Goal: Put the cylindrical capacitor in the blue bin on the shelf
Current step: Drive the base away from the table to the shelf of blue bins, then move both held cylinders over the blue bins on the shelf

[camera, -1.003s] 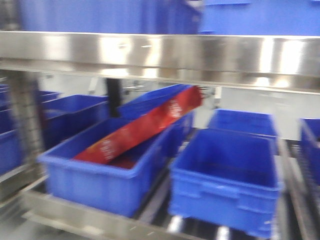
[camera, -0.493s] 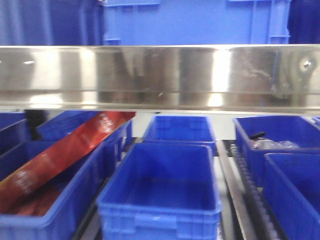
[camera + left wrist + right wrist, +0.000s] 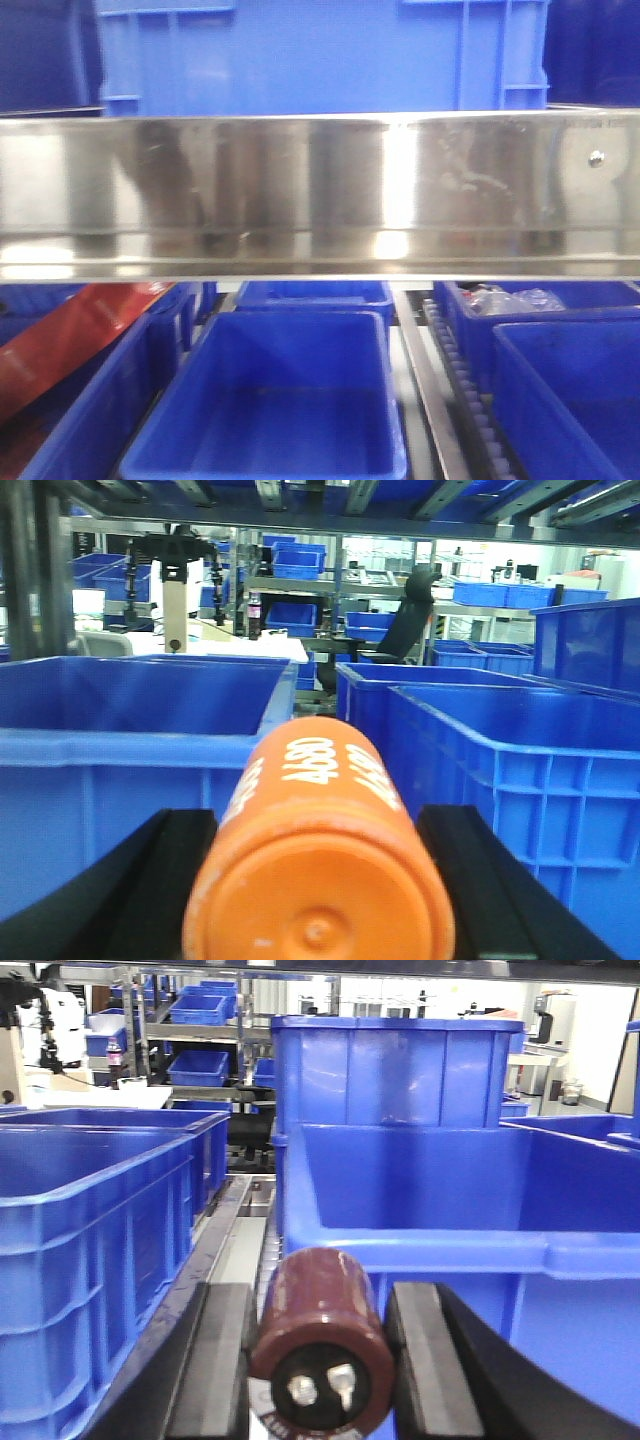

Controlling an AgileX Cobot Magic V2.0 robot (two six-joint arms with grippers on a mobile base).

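The right gripper [image 3: 325,1352] has its 2 black, matte fingers [image 3: 226,1360] pressed against the sides of the cylindrical capacitor [image 3: 320,1305], pinching it between them. The capacitor is a stubby, glossy cylinder in a dark reddish-brown sleeve. Its flat end faces the wrist camera and shows 2 small metal terminals. It is held in the air just in front of a blue bin [image 3: 450,1252] of smooth moulded plastic with a thick rolled rim. A taller bin [image 3: 395,1070] with ribbed walls stands behind that one, and another ribbed bin [image 3: 90,1230] is on the left. A narrow metal track [image 3: 238,1230] runs between them.

The left gripper [image 3: 318,855] is closed the same way, with 2 dark fingers [image 3: 160,865] squeezing an orange cylinder [image 3: 310,800]. The cylinder has a smooth skin and a rounded end cap, and "4680" is printed on it in white. Blue crates [image 3: 130,695] sit ahead of it on both sides.

From the front, neither arm is visible. The shelf [image 3: 320,190] fills the middle of the view with a wide, polished steel rail, streaked with reflections and bright glare. A large crate [image 3: 320,50] sits on the tier above. Below the rail is a deep rectangular bin [image 3: 290,318], and a long, shiny red package [image 3: 70,335] leans out of the bin to its left. A slim roller track [image 3: 462,395] separates the middle bin from those on the right, and the far one of these holds crinkled clear plastic [image 3: 510,300].
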